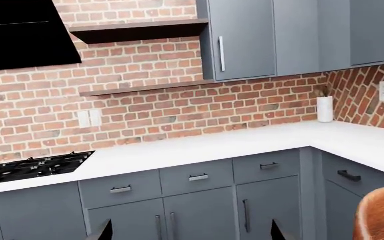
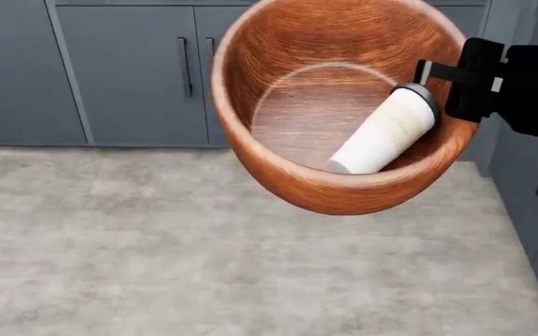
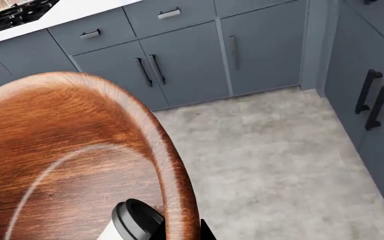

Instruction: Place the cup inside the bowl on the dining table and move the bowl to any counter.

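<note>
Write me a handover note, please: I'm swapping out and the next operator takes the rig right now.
Right pincer: clamped on the rim of the bowl, carrying it in the air above the grey floor.
Left pincer: only its two fingertips show in the left wrist view; apart, nothing between them.
The cup lies tilted inside the bowl, lid up against the wall near the right pincer.
Done: cup is in the bowl, and the bowl is off the dining table.
Left: set the bowl on the counter, the white top ahead by the brick wall. Keep the bowl level so the cup stays in.
</note>
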You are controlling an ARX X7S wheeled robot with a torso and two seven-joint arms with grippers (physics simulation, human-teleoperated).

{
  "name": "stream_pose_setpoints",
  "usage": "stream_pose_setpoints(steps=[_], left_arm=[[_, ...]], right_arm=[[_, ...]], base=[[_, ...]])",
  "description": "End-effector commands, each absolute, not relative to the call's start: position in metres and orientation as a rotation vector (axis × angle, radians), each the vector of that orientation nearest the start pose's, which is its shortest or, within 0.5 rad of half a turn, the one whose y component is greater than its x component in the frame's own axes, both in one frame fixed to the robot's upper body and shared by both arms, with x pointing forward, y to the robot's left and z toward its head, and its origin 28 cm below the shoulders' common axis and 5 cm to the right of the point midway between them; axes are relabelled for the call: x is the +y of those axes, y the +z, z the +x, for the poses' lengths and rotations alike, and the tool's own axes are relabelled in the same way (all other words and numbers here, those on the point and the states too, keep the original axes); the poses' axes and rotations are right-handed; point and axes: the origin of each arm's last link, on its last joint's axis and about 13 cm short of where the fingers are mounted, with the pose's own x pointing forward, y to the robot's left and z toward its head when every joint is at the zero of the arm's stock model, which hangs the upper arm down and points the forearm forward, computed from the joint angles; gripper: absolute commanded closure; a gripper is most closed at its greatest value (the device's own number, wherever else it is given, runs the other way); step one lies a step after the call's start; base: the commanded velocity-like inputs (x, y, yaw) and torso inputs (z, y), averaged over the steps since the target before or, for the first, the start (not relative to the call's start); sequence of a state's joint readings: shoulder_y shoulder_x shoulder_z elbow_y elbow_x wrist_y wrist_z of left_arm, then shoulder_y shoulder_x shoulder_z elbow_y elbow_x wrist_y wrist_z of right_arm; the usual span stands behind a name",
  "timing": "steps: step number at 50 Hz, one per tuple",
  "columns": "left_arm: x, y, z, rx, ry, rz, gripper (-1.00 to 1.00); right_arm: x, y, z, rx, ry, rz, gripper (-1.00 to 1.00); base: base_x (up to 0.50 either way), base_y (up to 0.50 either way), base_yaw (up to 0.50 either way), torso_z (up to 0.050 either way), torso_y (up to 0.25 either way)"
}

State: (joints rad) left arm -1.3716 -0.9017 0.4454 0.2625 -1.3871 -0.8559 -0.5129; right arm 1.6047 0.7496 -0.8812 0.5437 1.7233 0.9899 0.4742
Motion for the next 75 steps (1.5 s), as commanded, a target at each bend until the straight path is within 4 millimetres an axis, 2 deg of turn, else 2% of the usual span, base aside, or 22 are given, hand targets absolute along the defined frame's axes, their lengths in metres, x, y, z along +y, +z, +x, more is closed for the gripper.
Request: stream_pose_setpoints(steps=[1,22,28,49,61,75], left_arm=[[0.291,0.359,0.256,-0.231,-0.146,0.079,-1.0],[0.291,0.361,0.256,-0.237,-0.143,0.076,-1.0],[0.291,0.36,0.256,-0.239,-0.146,0.073,-1.0],[0.289,0.36,0.254,-0.232,-0.152,0.076,-1.0],[0.283,0.352,0.255,-0.216,-0.178,0.067,-1.0],[0.284,0.358,0.256,-0.229,-0.173,0.067,-1.0]], right_arm=[[-0.204,0.335,0.331,0.434,0.108,0.259,1.0],[-0.204,0.336,0.33,0.428,0.121,0.274,1.0],[-0.211,0.332,0.332,0.432,0.09,0.283,1.0],[-0.204,0.332,0.333,0.428,0.115,0.283,1.0],[-0.203,0.339,0.329,0.407,0.12,0.275,1.0],[-0.202,0.338,0.33,0.396,0.131,0.267,1.0]], base=[[0.5,0.0,0.0,0.0,0.0],[0.5,0.0,0.0,0.0,0.001],[0.5,0.0,0.0,0.0,0.002],[0.5,0.0,0.0,0.0,0.002],[0.5,0.0,0.0,0.0,0.002],[0.5,0.0,0.0,0.0,0.002]])
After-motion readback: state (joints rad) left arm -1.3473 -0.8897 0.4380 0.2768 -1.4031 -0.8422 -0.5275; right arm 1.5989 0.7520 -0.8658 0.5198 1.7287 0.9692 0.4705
